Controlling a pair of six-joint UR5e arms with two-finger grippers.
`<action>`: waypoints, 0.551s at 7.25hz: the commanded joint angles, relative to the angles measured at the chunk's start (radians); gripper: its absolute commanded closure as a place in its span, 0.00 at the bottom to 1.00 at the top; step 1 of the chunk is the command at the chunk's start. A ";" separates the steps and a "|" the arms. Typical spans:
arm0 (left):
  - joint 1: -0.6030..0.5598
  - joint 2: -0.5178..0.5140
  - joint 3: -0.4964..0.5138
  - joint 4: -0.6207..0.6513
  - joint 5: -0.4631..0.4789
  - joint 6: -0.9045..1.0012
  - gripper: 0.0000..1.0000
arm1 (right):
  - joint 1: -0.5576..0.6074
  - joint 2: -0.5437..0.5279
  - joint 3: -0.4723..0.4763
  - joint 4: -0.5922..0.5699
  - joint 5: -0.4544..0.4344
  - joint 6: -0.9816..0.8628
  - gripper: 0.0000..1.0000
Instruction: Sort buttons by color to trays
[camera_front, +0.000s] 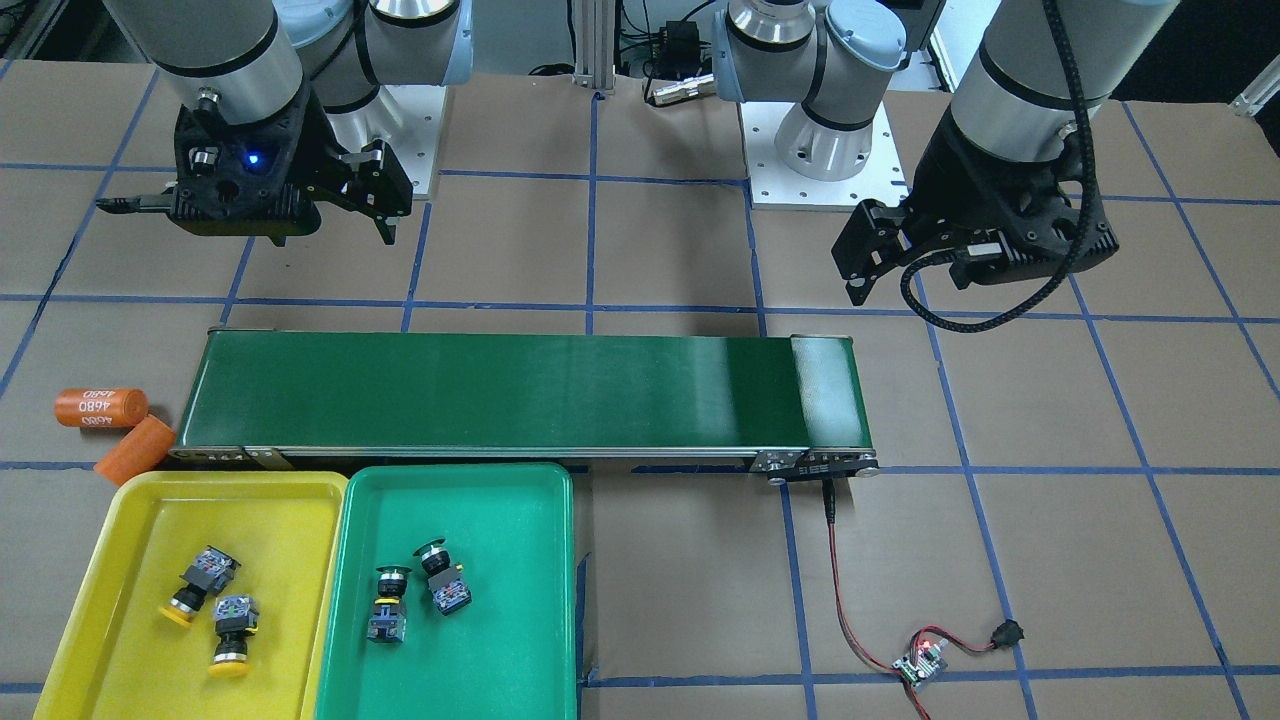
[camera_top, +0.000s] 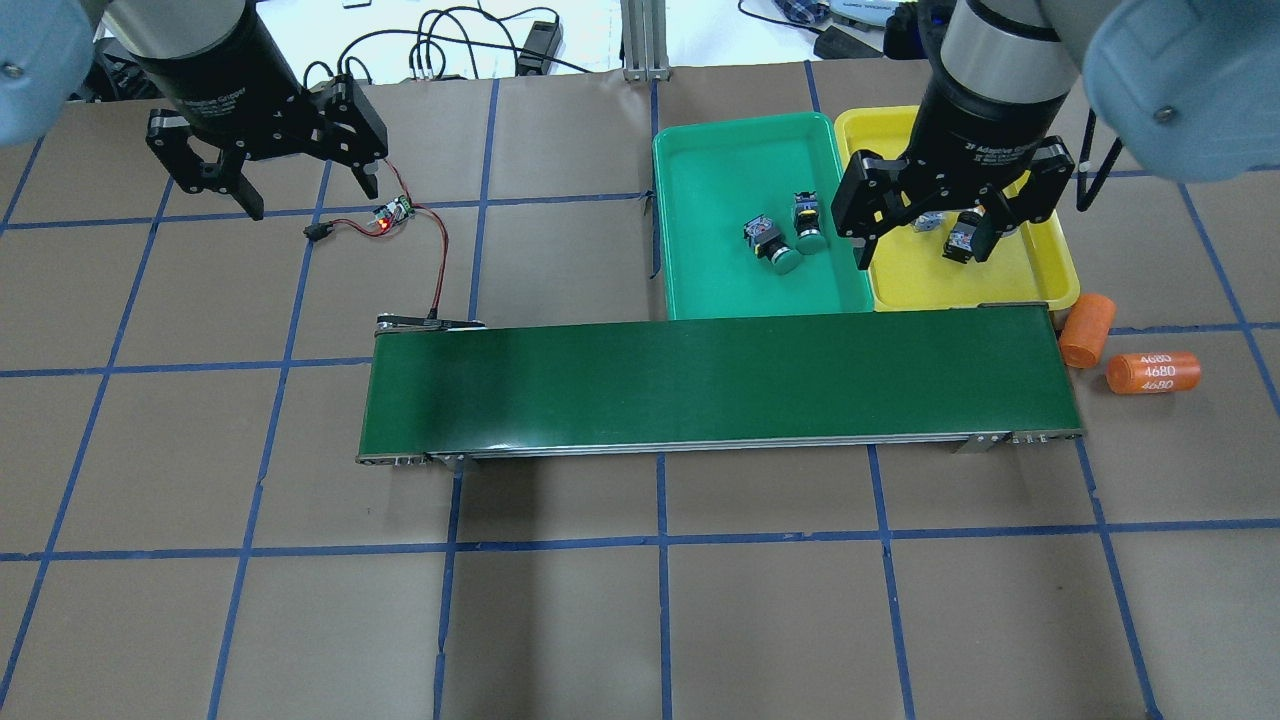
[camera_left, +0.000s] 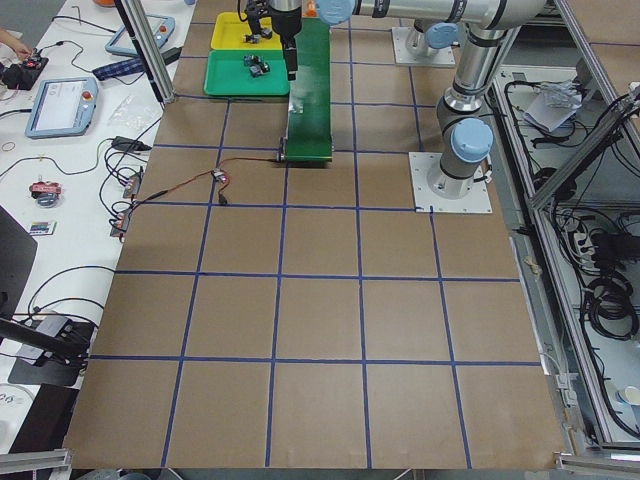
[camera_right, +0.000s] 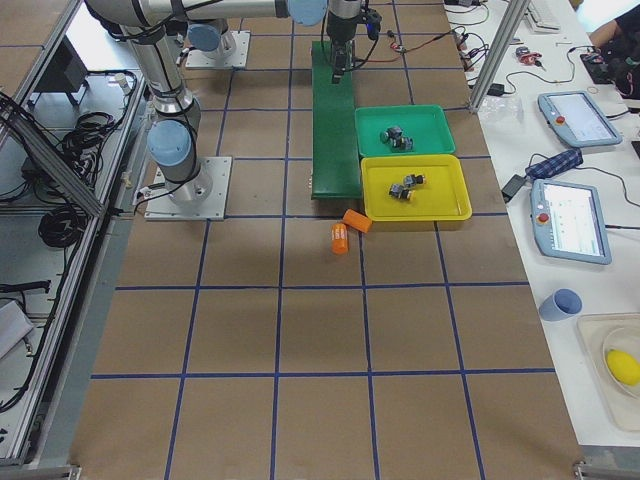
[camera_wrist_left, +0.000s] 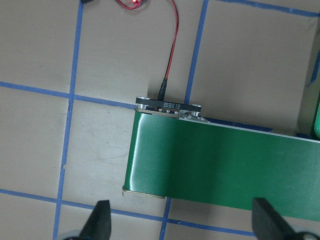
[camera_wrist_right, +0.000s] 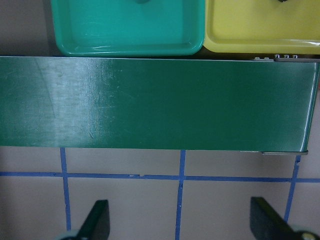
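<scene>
Since counts matter: two yellow-capped buttons (camera_front: 200, 585) lie in the yellow tray (camera_front: 150, 510), and two green-capped buttons (camera_front: 388, 603) lie in the green tray (camera_front: 500, 600) right beside it. Left hand (camera_top: 313, 200) and right hand (camera_top: 922, 255) both hang wide open and empty over the counter (camera_front: 680, 600). Two orange 4680 cylinders (camera_front: 100, 407) sit by one end of the conveyor belt (camera_front: 500, 390).
</scene>
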 joint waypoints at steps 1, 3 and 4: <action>-0.001 0.000 0.000 0.000 -0.003 -0.001 0.00 | -0.003 -0.011 0.019 0.014 -0.011 0.003 0.00; -0.001 0.000 0.000 0.000 -0.003 -0.001 0.00 | -0.012 -0.063 0.074 -0.024 -0.001 0.018 0.00; -0.001 0.000 0.000 0.000 -0.003 -0.001 0.00 | -0.014 -0.076 0.110 -0.040 0.001 0.010 0.00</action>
